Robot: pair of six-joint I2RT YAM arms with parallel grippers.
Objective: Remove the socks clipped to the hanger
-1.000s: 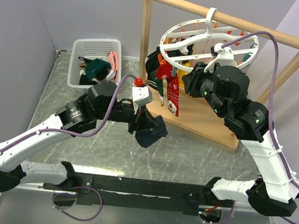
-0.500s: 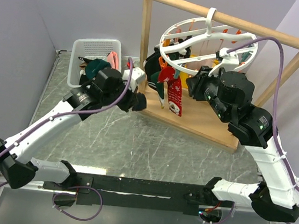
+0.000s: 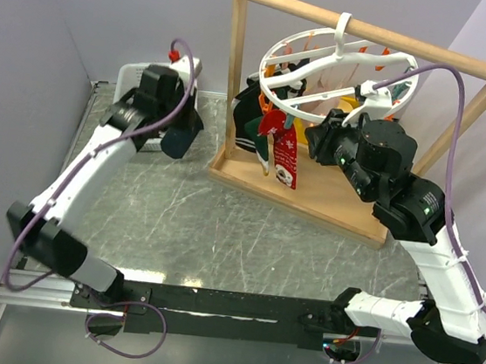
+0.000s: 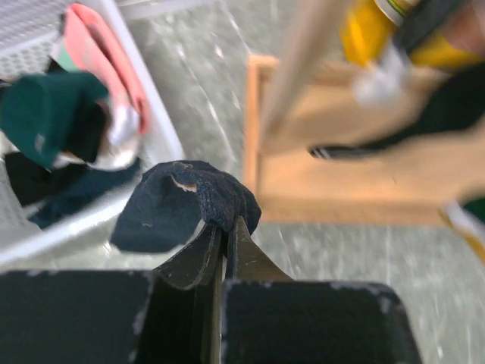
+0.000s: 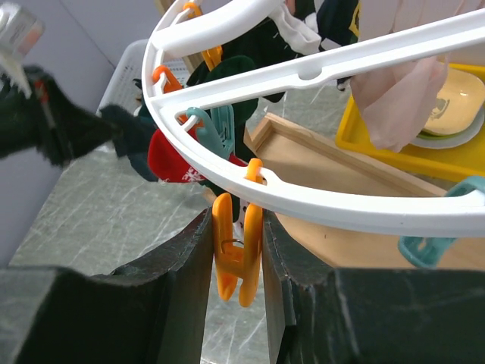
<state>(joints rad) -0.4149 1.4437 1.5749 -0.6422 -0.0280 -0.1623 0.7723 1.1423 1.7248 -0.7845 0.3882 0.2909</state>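
Now L gripper [image 4: 222,235], jaws pinched on dark sock [image 4: 178,205], hangs by basket [image 4: 155,121] rim, wood frame [image 4: 341,189] near. R gripper [image 5: 236,250] nips orange clip [image 5: 236,269] under hanger [image 5: 326,208] ring. Other socks [image 5: 170,159] clipped to its left, over marble table [image 5: 114,220].

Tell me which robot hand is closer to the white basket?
Left. The left gripper holds a dark sock beside the basket; the right gripper is away at the hanger, around an orange clip.
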